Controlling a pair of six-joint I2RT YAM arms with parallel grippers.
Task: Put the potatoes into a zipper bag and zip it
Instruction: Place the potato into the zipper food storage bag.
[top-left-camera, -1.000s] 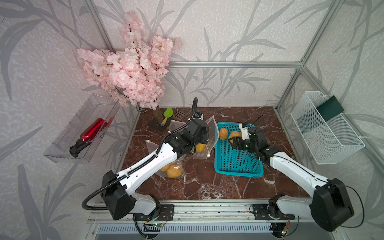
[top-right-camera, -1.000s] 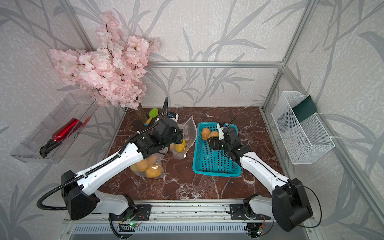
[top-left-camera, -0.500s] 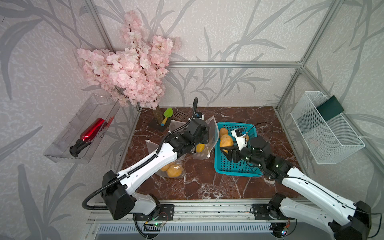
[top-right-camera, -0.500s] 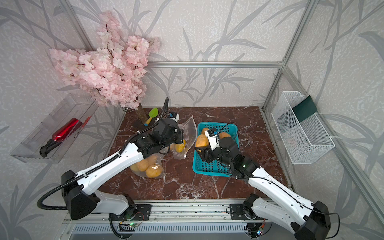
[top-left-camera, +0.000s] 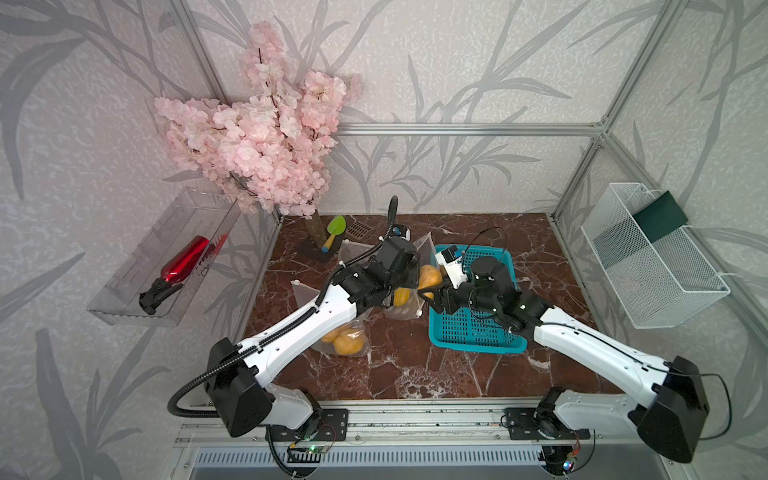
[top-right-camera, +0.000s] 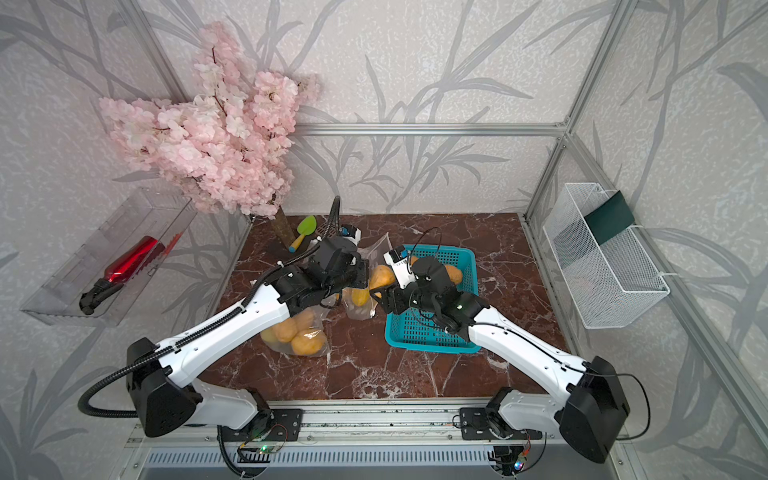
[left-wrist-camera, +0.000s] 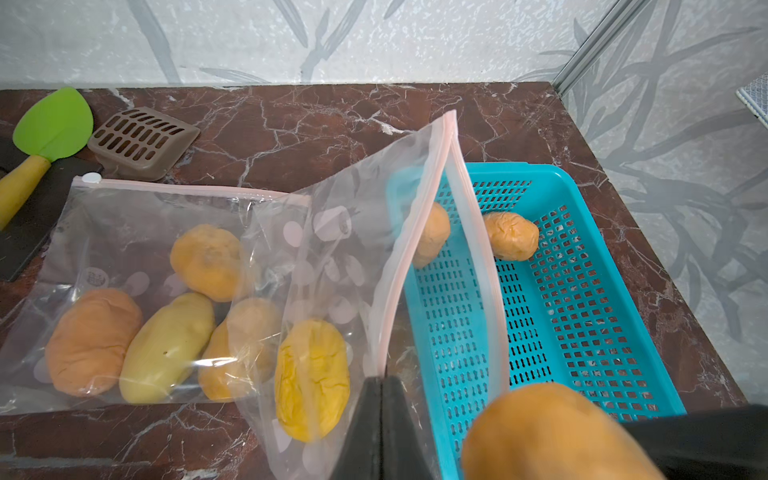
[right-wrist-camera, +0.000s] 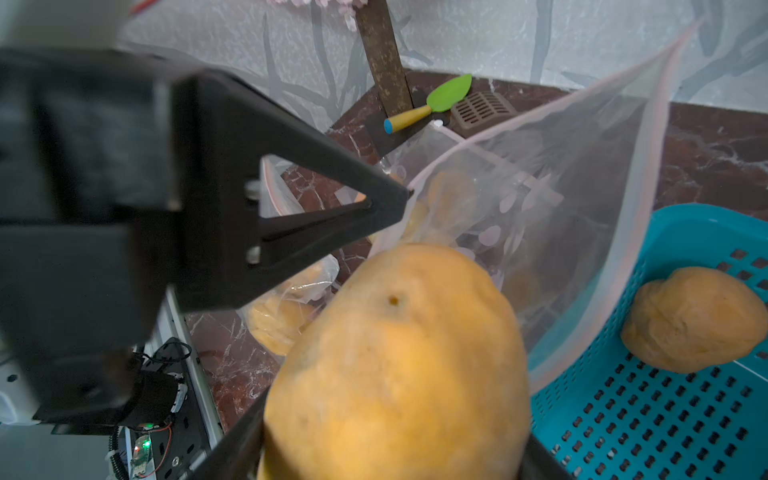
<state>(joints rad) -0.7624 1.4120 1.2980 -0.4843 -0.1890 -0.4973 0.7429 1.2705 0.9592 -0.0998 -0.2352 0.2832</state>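
Note:
My left gripper (left-wrist-camera: 381, 380) is shut on the pink rim of a clear zipper bag (left-wrist-camera: 345, 257), holding its mouth open and upright beside the blue basket (left-wrist-camera: 582, 332). One yellow potato (left-wrist-camera: 311, 374) lies inside this bag. My right gripper (right-wrist-camera: 386, 449) is shut on an orange potato (right-wrist-camera: 399, 365) and holds it just in front of the bag's mouth, as both top views show (top-left-camera: 429, 277) (top-right-camera: 381, 276). Two potatoes (left-wrist-camera: 510, 236) (left-wrist-camera: 432, 232) lie in the basket. A second bag (left-wrist-camera: 145, 291), zipped, lies flat with several potatoes in it.
A green trowel (top-left-camera: 334, 230) and a brown slotted scoop (top-left-camera: 360, 230) lie at the back by the pink blossom tree (top-left-camera: 257, 141). A clear tray with a red bottle (top-left-camera: 183, 259) hangs on the left wall, a white wire basket (top-left-camera: 652, 257) on the right wall.
My right gripper has lifted the potato out of the basket and carried it left to the bag's mouth. The left arm and the bag have stayed put.

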